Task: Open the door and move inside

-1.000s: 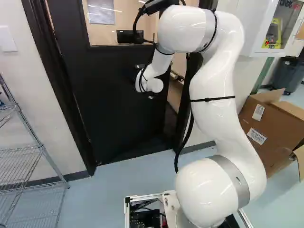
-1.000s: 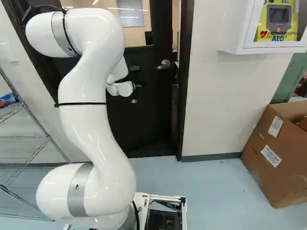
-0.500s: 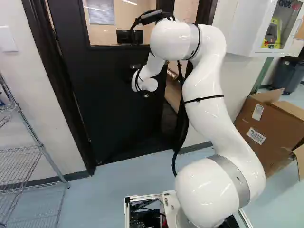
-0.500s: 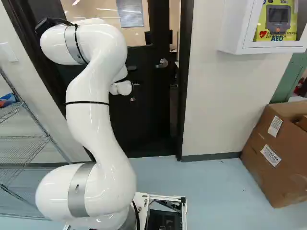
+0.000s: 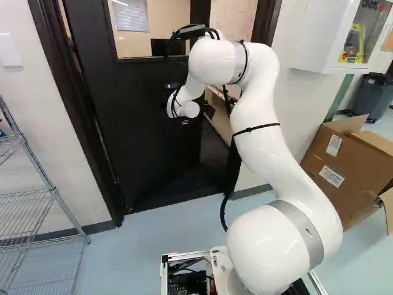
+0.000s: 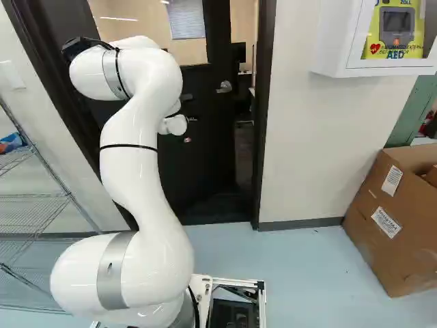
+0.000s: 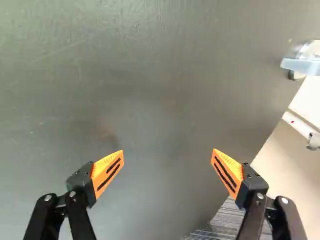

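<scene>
The gripper (image 5: 185, 121), mostly hidden by the white wrist in the left base view, is at the black door (image 5: 147, 135). In the wrist view the gripper (image 7: 167, 175) stands wide open, its orange-padded fingers far apart, with the flat door surface (image 7: 150, 90) ahead and nothing between them. Whether it touches the door I cannot tell. The lever handle (image 6: 225, 87) is on the door near its free edge; the wrist view shows the handle (image 7: 305, 62) well off to one side of the fingers. The door stands ajar, swung away from the arm.
Through the gap, carpet (image 7: 220, 222) and a room beyond show. The door frame (image 6: 265, 116) stands right of the opening. A wire shelf (image 5: 40, 203) is at the left, a cardboard box (image 6: 396, 219) at the right, below a white wall cabinet (image 6: 372, 68).
The door has swung further away, widening the gap at its handle side. My arm has reached forward along with it, its upper part shifting and lowering. The base has not moved.
</scene>
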Motion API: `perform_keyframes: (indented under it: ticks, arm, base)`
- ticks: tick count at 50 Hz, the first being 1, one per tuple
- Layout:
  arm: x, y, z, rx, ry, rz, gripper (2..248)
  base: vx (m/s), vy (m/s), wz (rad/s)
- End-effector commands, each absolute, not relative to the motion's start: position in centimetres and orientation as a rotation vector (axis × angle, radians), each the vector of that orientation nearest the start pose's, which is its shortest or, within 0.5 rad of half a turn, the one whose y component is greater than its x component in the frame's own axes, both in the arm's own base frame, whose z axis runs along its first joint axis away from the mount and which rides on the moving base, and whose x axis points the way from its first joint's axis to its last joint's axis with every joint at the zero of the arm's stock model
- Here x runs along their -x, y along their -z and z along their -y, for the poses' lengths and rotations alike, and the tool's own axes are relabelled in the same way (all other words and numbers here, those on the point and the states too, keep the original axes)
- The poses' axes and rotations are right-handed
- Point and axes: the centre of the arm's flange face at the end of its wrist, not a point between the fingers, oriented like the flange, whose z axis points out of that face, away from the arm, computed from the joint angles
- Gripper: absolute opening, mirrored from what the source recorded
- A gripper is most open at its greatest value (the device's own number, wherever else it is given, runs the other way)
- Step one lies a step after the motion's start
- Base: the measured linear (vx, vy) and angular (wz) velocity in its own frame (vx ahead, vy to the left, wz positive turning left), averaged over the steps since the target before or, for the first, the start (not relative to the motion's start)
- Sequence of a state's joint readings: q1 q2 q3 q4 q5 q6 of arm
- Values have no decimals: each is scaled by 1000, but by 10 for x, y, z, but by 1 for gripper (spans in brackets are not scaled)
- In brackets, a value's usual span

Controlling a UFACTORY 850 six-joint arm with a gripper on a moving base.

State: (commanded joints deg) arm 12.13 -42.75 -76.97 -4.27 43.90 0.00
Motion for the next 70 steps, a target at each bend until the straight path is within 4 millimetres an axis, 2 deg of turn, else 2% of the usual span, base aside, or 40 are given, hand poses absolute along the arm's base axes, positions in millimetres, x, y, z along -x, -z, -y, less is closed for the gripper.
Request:
perform_keyframes:
  ticks: [70]
  arm:
    - [-561,-387,-115,2425,1761,349,247]
  base:
    - [0,0,0]
